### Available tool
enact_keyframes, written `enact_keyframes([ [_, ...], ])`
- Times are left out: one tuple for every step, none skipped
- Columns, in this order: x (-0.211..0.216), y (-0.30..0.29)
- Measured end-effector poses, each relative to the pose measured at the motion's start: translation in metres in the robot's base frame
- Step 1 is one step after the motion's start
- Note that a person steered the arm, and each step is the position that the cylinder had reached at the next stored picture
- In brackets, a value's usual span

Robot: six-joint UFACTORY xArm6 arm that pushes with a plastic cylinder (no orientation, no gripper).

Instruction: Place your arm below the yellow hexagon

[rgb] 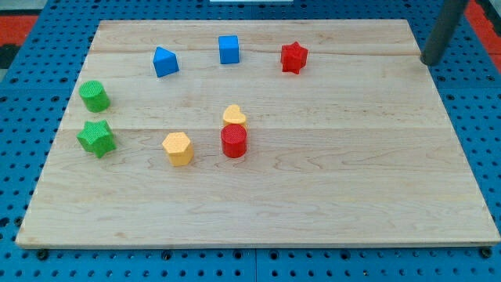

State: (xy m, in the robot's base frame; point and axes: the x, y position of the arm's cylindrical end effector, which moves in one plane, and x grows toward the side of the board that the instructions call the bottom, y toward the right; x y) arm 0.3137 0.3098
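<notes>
The yellow hexagon block (178, 148) sits nearest on the pale wooden board (313, 204), left of centre, with a red cylinder block (234, 141) just to its right touching a yellow heart block (234, 116) behind it. Farther back stands a red star block (294, 57). My tip (429, 60), a bare dark rod with no claw and holding nothing, moves at the board's top right edge, well apart from the hexagon.

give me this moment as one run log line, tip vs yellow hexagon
tip: view's top right, at board edge | yellow hexagon: left of centre, beside red cylinder | tip far from hexagon, touching no block | step: not yet below hexagon
</notes>
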Motion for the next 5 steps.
enact_keyframes([
  [0.004,0.011],
  [0.004,0.011],
  [0.024,-0.021],
  [0.131,-0.046],
  [0.238,-0.146],
])
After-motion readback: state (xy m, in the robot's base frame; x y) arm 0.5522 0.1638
